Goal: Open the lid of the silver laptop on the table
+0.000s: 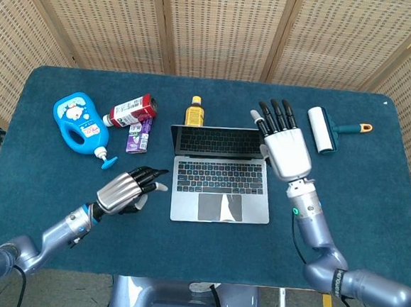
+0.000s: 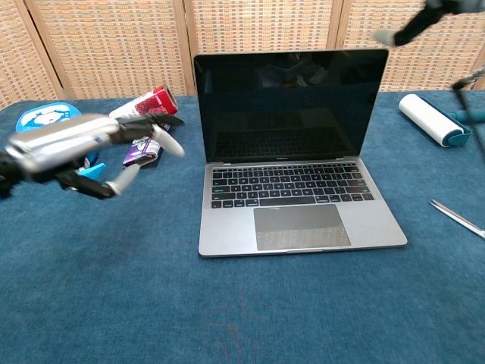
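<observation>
The silver laptop point(image 1: 221, 176) point(image 2: 295, 189) stands in the middle of the table with its lid up and its dark screen point(image 2: 292, 102) facing the chest view. My left hand point(image 1: 126, 190) point(image 2: 83, 144) hovers left of the laptop, off its base, fingers stretched toward it and holding nothing. My right hand point(image 1: 286, 142) is raised to the right of the lid, clear of it, fingers spread. In the chest view only its fingertips point(image 2: 413, 26) show, blurred at the top right.
A blue bottle point(image 1: 80, 122), a red juice bottle point(image 1: 132, 109) and a purple packet point(image 1: 140, 134) lie at the left. A yellow bottle point(image 1: 194, 111) stands behind the laptop. A lint roller point(image 1: 323, 130) lies at the right. A thin metal tool point(image 2: 457, 217) lies at the right edge.
</observation>
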`<state>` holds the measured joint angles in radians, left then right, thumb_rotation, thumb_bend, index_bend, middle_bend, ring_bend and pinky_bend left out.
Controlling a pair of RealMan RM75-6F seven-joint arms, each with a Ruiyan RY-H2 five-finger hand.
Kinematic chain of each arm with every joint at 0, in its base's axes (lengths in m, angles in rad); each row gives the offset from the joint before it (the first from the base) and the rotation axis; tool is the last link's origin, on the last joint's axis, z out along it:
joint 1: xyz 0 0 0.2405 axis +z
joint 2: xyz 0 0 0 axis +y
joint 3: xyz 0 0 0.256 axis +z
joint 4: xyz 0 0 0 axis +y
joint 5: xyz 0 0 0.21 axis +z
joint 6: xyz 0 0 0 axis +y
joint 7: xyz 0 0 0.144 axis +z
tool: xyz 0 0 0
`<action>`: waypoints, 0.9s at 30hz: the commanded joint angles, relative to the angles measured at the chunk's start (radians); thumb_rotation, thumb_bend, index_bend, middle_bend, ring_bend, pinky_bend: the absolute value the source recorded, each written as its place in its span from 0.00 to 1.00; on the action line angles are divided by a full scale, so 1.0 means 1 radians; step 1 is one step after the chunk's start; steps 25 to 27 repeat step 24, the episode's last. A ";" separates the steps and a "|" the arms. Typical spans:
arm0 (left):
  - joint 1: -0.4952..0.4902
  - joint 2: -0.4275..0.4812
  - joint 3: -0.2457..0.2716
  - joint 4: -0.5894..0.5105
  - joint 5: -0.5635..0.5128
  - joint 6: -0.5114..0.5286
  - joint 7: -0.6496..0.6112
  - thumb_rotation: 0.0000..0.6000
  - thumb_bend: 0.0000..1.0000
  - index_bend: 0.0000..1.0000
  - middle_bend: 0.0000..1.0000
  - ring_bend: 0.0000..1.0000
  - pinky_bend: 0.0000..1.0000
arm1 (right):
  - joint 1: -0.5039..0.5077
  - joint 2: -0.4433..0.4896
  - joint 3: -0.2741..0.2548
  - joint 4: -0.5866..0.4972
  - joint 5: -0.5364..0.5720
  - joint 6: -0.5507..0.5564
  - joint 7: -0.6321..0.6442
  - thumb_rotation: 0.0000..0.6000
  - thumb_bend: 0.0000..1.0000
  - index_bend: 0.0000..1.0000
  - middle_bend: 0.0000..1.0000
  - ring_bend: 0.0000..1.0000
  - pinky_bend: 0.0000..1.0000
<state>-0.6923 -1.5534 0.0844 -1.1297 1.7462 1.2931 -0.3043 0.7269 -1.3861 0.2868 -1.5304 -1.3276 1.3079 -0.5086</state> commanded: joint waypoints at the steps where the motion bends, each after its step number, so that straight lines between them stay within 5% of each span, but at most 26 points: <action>1: 0.103 0.070 -0.020 -0.064 -0.036 0.135 0.152 1.00 0.00 0.05 0.00 0.00 0.03 | -0.078 0.080 -0.059 -0.048 -0.077 0.064 0.065 1.00 0.33 0.16 0.14 0.06 0.03; 7: 0.249 0.182 -0.009 -0.160 -0.123 0.236 0.203 1.00 0.00 0.00 0.00 0.00 0.00 | -0.194 0.180 -0.145 -0.065 -0.115 0.112 0.137 1.00 0.01 0.04 0.02 0.00 0.00; 14: 0.406 0.309 -0.045 -0.337 -0.294 0.310 0.215 1.00 0.00 0.00 0.00 0.00 0.00 | -0.343 0.227 -0.221 -0.067 -0.103 0.190 0.218 1.00 0.00 0.01 0.00 0.00 0.00; 27: 0.502 0.417 -0.006 -0.493 -0.311 0.310 0.233 1.00 0.00 0.00 0.00 0.00 0.00 | -0.493 0.215 -0.285 -0.033 -0.148 0.311 0.281 1.00 0.00 0.00 0.00 0.00 0.00</action>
